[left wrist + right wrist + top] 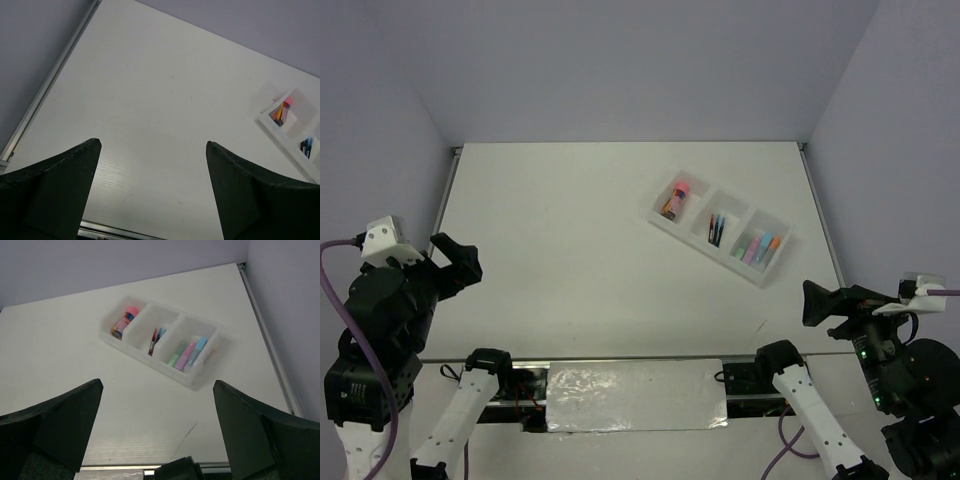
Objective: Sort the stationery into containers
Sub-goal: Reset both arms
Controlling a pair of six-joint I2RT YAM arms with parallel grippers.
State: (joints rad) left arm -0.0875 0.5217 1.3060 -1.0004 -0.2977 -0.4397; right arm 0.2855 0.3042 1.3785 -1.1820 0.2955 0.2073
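Closest in the right wrist view are the dark fingers (60, 420) of the right gripper (158, 382), spread wide with nothing between them but bare table. The left gripper (152, 142) shows the same in its own view: both fingers far apart, gripping nothing and touching nothing.

The white table (60, 355) fills the ground ahead of both hands. On it lies the long white tray (145, 360), set at a slant and split into three square compartments. It sits ahead of the right gripper, roughly in line with the gap between its fingers and well apart from them. For the left gripper it is far ahead and off to the right, cut by the edge of that view.

The compartment nearest the right gripper holds the short pastel markers (187, 354), lying side by side: green, purple, blue, and an orange one against the outer wall. The middle compartment holds the thin dark pens (155, 337), blue and red, lying together. The compartment farthest from the right gripper, toward its left, holds the stubby orange piece with a pink cap (125, 320), lying on its side.

In the top view both hands hang above the near corners of the table, one at each side.
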